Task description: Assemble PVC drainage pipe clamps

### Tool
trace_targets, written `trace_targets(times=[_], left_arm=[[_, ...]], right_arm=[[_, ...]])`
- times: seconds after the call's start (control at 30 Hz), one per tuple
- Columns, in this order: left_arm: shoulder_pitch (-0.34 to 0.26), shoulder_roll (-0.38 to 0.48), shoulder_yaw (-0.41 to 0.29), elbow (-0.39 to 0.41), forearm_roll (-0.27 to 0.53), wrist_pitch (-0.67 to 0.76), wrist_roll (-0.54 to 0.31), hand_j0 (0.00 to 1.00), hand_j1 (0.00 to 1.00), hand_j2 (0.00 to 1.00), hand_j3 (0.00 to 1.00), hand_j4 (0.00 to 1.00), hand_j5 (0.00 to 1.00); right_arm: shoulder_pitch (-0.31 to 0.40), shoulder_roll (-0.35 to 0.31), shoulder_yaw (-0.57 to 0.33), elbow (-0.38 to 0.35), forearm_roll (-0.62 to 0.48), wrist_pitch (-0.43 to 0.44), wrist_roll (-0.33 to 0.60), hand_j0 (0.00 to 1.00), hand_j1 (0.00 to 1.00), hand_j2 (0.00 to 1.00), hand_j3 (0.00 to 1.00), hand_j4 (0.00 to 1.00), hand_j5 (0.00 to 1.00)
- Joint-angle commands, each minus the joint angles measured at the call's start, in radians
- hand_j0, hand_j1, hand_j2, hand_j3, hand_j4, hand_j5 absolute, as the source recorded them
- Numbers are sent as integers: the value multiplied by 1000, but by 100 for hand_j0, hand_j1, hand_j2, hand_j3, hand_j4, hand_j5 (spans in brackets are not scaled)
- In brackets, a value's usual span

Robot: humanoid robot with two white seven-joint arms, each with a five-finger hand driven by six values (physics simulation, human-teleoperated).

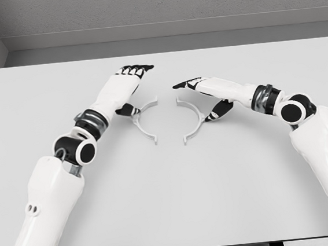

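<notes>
Two white half-ring pipe clamp pieces lie on the white table (170,192), curved sides facing away from each other. The left clamp half (144,120) rests beside my left hand (127,91), whose fingers stretch flat toward the back and whose thumb touches or nearly touches the clamp's outer curve. The right clamp half (193,118) lies next to my right hand (203,96); its fingers point left above the clamp's upper end and its thumb sits against the outer curve. Neither hand grips a piece. A small gap separates the two halves.
A strip of grey floor separates the table's far edge from a grey wall (153,8). Both forearms reach in from the lower corners, elbows over the table's sides.
</notes>
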Motion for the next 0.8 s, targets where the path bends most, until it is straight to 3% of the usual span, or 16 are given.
trace_targets(times=[0.0, 0.3, 0.6, 0.77], left_arm=[[0, 5, 10, 11, 1, 0, 1, 100, 100, 100, 100, 100, 100], [-26, 6, 40, 121, 1, 0, 1, 100, 100, 100, 100, 100, 100], [-26, -4, 26, 117, 1, -3, 2, 100, 100, 100, 100, 100, 100], [-25, -4, 18, 118, 0, -3, 1, 100, 100, 100, 100, 100, 100]], right_arm=[[0, 2, -1, -1, -9, 2, 0, 100, 100, 100, 100, 100, 100], [3, 5, -1, -13, -9, 1, 0, 100, 100, 100, 100, 100, 100], [11, -10, -4, -29, -7, 2, 0, 100, 100, 100, 100, 100, 100], [46, -120, -1, -128, -9, 1, 0, 100, 100, 100, 100, 100, 100]])
